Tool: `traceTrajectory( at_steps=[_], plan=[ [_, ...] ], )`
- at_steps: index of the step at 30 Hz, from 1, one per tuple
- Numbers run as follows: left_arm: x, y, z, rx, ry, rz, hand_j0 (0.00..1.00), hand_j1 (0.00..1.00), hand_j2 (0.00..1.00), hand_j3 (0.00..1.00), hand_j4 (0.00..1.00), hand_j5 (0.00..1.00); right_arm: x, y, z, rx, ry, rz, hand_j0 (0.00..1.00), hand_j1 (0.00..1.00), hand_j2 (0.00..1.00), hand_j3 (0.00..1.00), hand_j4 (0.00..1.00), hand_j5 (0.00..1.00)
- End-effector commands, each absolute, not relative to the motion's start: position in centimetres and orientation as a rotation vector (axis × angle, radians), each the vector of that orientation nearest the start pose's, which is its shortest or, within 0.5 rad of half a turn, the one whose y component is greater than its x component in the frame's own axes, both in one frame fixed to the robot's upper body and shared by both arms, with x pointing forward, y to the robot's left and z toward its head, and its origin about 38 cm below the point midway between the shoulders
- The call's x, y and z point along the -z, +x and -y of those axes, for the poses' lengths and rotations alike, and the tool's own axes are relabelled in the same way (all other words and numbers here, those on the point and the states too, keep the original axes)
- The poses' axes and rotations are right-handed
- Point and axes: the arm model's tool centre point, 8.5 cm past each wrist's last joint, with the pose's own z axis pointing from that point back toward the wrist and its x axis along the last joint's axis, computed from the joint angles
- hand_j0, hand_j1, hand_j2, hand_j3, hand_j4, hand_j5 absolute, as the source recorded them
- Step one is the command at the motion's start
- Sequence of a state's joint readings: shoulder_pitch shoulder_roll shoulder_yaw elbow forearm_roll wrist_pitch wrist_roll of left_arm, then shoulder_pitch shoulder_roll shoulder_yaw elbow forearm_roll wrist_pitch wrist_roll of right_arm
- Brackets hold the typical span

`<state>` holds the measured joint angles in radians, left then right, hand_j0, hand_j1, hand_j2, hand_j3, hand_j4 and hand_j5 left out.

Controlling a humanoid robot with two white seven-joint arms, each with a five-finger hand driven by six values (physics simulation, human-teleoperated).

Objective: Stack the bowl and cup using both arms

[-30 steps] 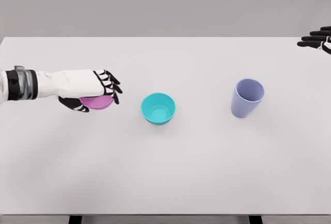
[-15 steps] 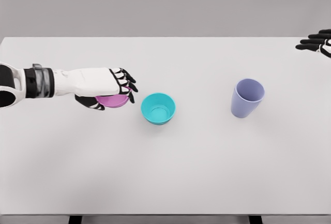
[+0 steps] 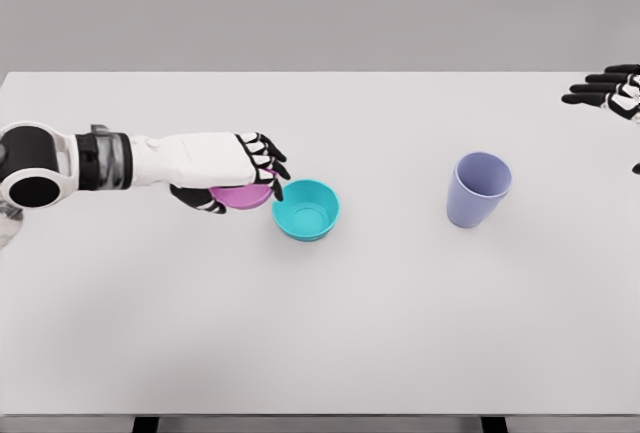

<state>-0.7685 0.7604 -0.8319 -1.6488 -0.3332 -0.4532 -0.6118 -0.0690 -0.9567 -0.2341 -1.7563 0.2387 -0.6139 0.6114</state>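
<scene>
The left arm enters from the left edge, a smooth white shell with a dark round joint and a grey metallic band at the wrist. Its left hand (image 3: 240, 175) has a white back and black, white-banded fingers curled down over the rim of a pink bowl (image 3: 243, 196), clamped on it from above. The pink bowl is shallow, matte and plastic-looking, mostly hidden under the palm, and sits just left of the teal bowl (image 3: 306, 209), its edge about touching the teal rim; whether it is lifted off the surface I cannot tell.

The teal bowl is round, deeper, with a smooth glossy inside and a flat bottom, standing upright and empty near the middle of the tabletop (image 3: 320, 333). Well to the right of the teal bowl stands a lavender cup (image 3: 478, 190), a plain tapered tumbler, wider at the mouth, upright and open-topped.

Far right of the teal bowl, at the picture's edge near the tabletop's back corner, the right hand (image 3: 608, 91) shows only partly, its black fingers stretched out and apart, holding nothing.

The tabletop is a flat, matte, pale grey-white slab with soft shadows under each vessel; two dark legs show below its front edge. Behind it is a plain grey wall
</scene>
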Motion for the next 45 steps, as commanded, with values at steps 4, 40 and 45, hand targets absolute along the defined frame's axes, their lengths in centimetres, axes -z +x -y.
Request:
traceTrajectory(
  at_steps=[4, 40, 45],
  plan=[
    [-22.5, 41.3, -19.3, -2.995, -0.301, -1.904, 0.72, 0.72, 0.72, 0.72, 0.72, 0.72, -30.9, 33.9, 41.2, -1.838, -0.7, 1.538, 1.0, 1.0, 1.0, 1.0, 1.0, 1.0],
    [-21.4, 40.8, -15.1, -2.926, -0.238, -1.906, 0.74, 0.74, 0.74, 0.74, 0.74, 0.74, -30.0, 34.0, 40.7, -1.848, -0.664, 1.532, 1.0, 1.0, 1.0, 1.0, 1.0, 1.0],
    [-21.4, 40.7, -14.9, -2.92, -0.233, -1.909, 0.75, 0.75, 0.75, 0.75, 0.75, 0.75, -30.0, 34.0, 40.6, -1.853, -0.662, 1.533, 1.0, 1.0, 1.0, 1.0, 1.0, 1.0]
  ],
)
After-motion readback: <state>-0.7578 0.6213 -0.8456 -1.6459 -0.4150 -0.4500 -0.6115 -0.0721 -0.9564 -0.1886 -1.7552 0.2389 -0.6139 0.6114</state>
